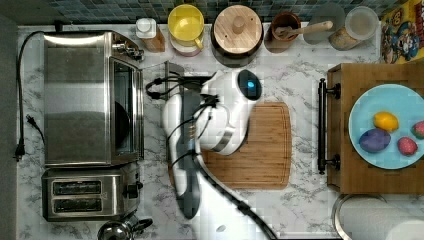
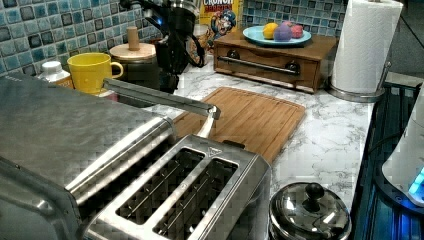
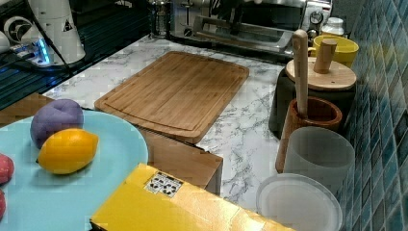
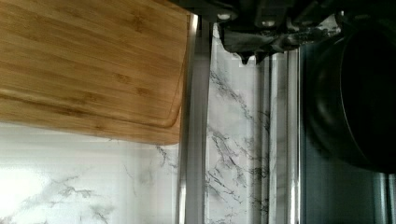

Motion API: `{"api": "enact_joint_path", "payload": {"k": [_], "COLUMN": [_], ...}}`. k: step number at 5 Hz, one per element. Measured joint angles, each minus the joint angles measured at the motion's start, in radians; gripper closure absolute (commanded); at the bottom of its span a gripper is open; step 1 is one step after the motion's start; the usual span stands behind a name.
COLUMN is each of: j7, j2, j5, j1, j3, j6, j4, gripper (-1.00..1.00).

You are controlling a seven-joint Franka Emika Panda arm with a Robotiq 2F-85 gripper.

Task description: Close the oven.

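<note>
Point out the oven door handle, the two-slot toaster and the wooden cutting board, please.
oven door handle [image 2: 160,97], left view, mid-bar.
two-slot toaster [image 1: 85,195], top view, top face between the slots.
wooden cutting board [image 3: 180,89], right view, centre of its surface.

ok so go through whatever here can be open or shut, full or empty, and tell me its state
oven: door dropped open, dark pan inside
toaster: both slots empty
drawer: shut
dark canister: wooden lid on
small steel pot: lid on
blue plate: holds fruit
cutting board: bare

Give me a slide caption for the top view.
Franka arm reaches over the toaster oven's lowered door, beside a bamboo cutting board on the marble counter.
</note>
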Motion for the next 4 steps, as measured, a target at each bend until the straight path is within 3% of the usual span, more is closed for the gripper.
{"api": "enact_joint_path", "payload": {"k": [1,2,4], "j7": [0.196,0.338,0.435], "j2": [-0.022,-0.049,-0.138], "j5": [-0.243,-0.348,-0.385], "j1": [0.075,0.127,0.198], "j3": [0.009,0.013,0.038], "j6": [0.103,0.125,0.209], "j4": [0.002,0.000,-0.047], "gripper": [1.00,1.00,1.00]}}
